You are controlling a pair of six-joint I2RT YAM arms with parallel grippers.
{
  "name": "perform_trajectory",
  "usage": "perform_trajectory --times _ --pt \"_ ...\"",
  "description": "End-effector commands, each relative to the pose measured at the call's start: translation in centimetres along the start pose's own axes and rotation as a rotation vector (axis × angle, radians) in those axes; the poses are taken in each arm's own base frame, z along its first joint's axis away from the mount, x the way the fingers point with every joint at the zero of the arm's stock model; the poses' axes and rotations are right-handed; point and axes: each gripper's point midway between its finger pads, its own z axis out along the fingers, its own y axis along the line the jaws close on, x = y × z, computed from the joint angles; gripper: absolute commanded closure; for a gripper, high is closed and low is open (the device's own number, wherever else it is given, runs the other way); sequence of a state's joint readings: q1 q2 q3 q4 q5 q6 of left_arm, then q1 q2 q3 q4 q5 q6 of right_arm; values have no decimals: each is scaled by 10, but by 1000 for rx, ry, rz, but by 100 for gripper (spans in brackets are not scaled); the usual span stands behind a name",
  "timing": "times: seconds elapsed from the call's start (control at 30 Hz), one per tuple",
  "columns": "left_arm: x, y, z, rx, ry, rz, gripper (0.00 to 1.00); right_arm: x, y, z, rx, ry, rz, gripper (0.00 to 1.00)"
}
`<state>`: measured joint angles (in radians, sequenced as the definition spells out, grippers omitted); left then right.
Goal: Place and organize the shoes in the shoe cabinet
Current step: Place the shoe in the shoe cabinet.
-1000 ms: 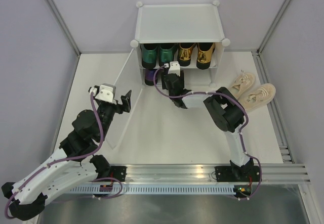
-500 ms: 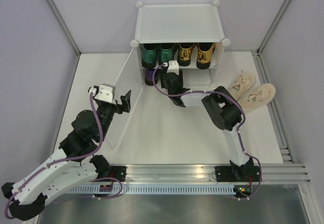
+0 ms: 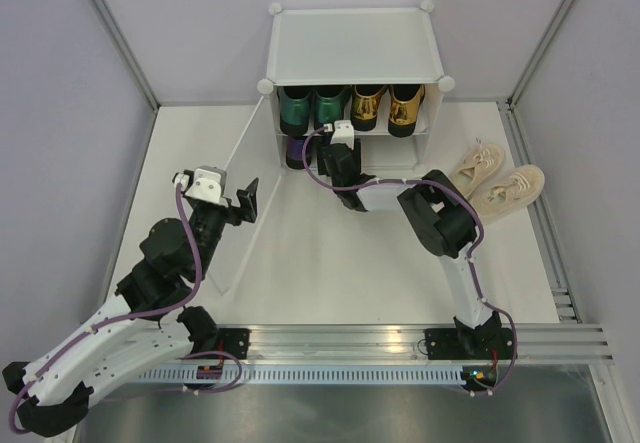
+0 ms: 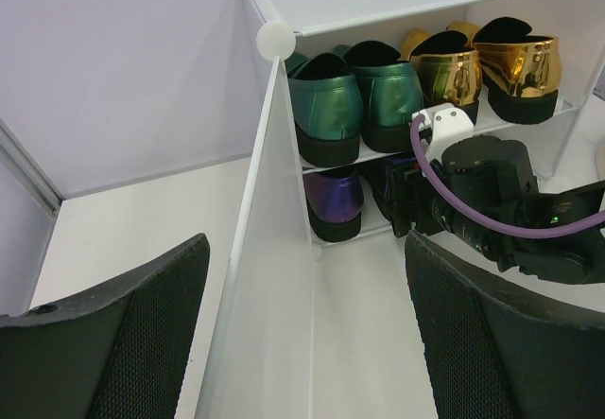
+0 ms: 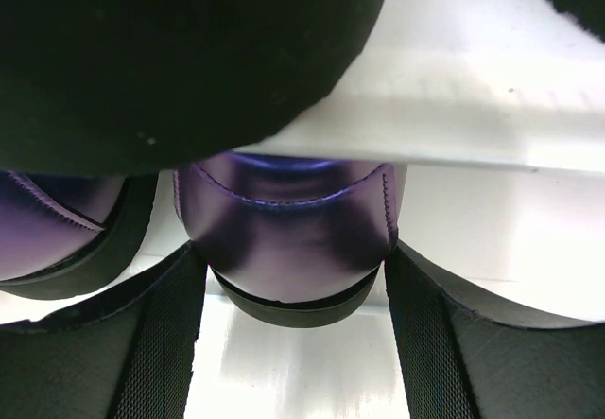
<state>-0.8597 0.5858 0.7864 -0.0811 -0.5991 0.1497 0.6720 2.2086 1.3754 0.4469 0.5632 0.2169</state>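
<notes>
1. White translucent plastic cube cabinet (image 3: 355,43); frosted white flat door panel (image 4: 269,296).
2. Glossy dark green loafers (image 3: 310,108), black soles.
3. Shiny metallic gold loafers (image 3: 388,106), black soles.
4. Dark purple pointed shoes (image 5: 288,225), slight sheen, black soles.
5. Beige lace-up sneakers (image 3: 500,181), plain, laces beige too.
6. Black left gripper (image 4: 305,244), fine mesh pattern on fingers (image 4: 123,343).
7. Purple cable (image 4: 492,218) over black right arm (image 3: 440,223).
8. White table (image 3: 300,253), pale lilac walls (image 3: 60,113).

This is a robotics lab test cell. A white worktop (image 3: 330,263) is boxed in by plain pale lilac wall panels (image 3: 60,83) set in slim metal posts (image 3: 115,33). The left arm (image 3: 160,263) and the right arm (image 3: 445,228) are bolted to an aluminium rail (image 3: 340,341) along the near edge. A slotted cable duct (image 3: 340,373) runs beside the rail, and purple cables (image 3: 195,253) trail along the arms.
</notes>
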Motion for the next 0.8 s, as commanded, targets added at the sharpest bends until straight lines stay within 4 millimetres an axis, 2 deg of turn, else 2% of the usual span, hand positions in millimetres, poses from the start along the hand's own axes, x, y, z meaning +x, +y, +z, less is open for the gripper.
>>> perform_trajectory --times 0.0,0.4,0.57,0.77 --pt "-14 1 -2 10 -31 -24 13 -37 28 2 -98 -88 91 48" --pt "-14 1 -2 10 -31 -26 13 -37 35 -1 -134 -72 119 20" --pt "-14 1 -2 10 -31 -26 13 -39 41 -4 -157 -73 121 17" --pt "-13 1 -2 8 -29 -25 13 -39 39 -4 -148 -75 119 15"
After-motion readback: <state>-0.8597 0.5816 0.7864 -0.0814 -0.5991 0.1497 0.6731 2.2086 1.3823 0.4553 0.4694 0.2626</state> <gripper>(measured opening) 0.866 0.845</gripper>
